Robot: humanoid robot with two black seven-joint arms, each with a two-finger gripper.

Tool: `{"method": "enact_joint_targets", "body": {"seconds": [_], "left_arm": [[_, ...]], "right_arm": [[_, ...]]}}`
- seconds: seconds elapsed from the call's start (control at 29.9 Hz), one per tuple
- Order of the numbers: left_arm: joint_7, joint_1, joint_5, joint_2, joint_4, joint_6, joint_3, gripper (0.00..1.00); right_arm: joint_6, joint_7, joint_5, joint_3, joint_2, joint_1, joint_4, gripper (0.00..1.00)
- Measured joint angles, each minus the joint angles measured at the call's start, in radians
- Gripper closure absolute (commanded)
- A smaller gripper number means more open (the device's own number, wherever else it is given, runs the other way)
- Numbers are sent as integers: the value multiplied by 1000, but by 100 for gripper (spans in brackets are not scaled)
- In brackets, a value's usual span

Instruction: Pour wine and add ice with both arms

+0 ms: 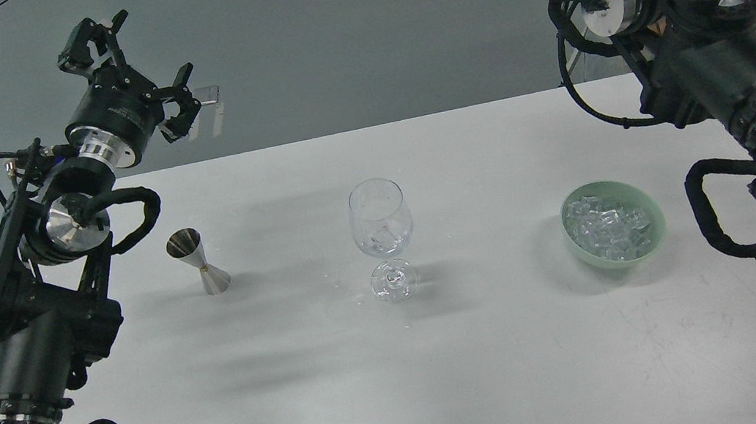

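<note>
My left gripper [133, 76] hangs wide open, empty, high above the jigger [198, 262]; the right one's out of frame. Ice [608, 228] sits in the green bowl [647, 202], some inside the wine glass [383, 237] to its left. Careless sweeps could topple that stem.

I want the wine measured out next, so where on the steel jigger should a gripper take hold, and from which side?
Grip the jigger at its narrow waist, where the two cones meet: the flared cups above and below would probably keep it from slipping. It stands upright on the left arm's side, so the left gripper, open and nearest, should come from the left.
</note>
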Motion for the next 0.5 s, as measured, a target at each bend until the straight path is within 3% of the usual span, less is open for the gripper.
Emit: {"method": "enact_joint_targets", "body": {"seconds": [0.1, 0.2, 0.27, 0.37, 0.5], "left_arm": [[-70, -8, 3, -17, 72, -76, 12, 3], [-206, -32, 0, -20, 145, -182, 50, 3], [-270, -47, 0, -15, 180, -230, 83, 3], [-299, -71, -6, -12, 218, -250, 115, 2], [-298, -81, -9, -8, 233, -253, 123, 2]], "right_arm": [[14, 4, 128, 4, 8, -33, -4, 0], [83, 28, 184, 25, 13, -69, 2, 1], [151, 55, 196, 57, 16, -97, 4, 0], [207, 79, 200, 114, 18, -126, 7, 0], [228, 85, 201, 142, 18, -151, 18, 0]]}}
